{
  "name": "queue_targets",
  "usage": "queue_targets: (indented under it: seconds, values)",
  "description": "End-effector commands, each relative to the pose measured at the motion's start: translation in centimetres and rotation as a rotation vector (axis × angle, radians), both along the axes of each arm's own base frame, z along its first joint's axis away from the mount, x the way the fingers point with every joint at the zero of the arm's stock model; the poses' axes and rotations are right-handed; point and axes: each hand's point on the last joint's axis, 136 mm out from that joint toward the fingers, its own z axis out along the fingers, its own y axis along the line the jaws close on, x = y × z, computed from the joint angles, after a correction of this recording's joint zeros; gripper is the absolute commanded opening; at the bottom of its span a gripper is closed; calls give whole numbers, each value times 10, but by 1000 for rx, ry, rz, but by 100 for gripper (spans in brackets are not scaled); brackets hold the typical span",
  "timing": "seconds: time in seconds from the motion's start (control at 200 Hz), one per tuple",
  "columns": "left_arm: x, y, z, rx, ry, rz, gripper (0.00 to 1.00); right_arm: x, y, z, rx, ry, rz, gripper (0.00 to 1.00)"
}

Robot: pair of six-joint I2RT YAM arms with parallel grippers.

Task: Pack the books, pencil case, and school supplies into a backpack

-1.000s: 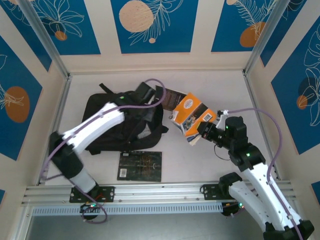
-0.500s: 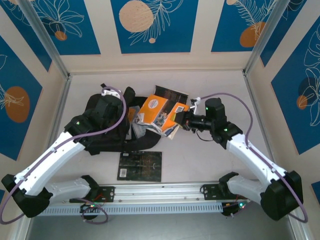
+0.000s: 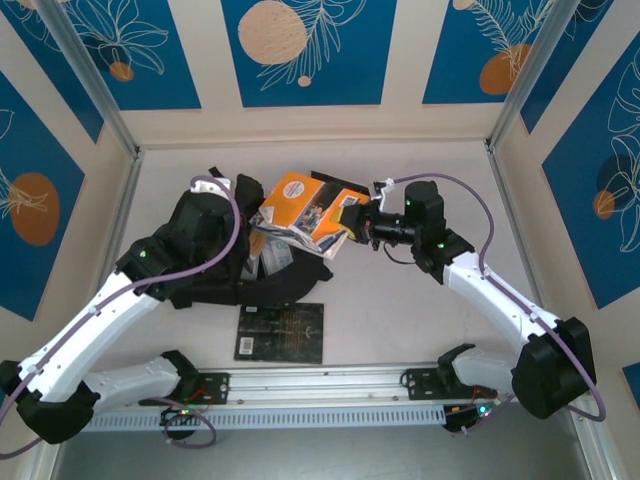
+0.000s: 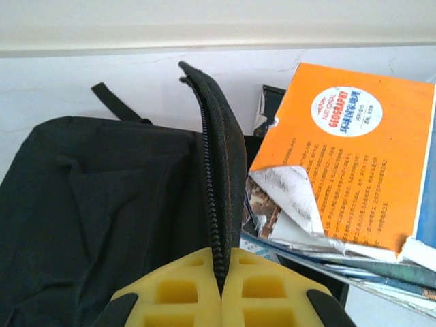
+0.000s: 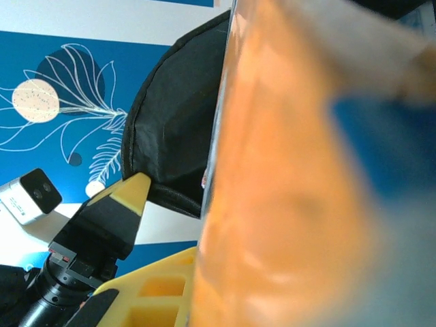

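Matt black cloth backpack (image 4: 102,204), glossy paper books (image 4: 354,170)

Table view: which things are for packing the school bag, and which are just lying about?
For the job:
backpack
orange book
black book

Just there, not part of the packing:
blue wall panels
metal rail

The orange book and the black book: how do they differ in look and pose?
The orange book is gripped by the right gripper, tilted above the backpack; the black book lies flat on the table, untouched. The orange book bears a white round logo; the black book, gold patterning. Both are thin paperbacks.
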Motion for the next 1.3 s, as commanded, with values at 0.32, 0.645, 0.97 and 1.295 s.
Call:
queue_targets:
  seconds: [0.32, 0.645, 0.97, 1.295]
  values:
    - [2, 18, 47, -53, -160, 62, 0, -2, 28, -48, -22, 40, 90, 0]
    - [9, -5, 21, -55, -104, -23, 0, 9, 97, -67, 28, 41, 276, 0]
    - [13, -39, 15, -84, -70, -167, 0, 72, 204, -94, 33, 8, 212, 3]
    - [47, -6, -25, -47, 50, 10, 0, 94, 158, -94, -372, -179, 46, 81]
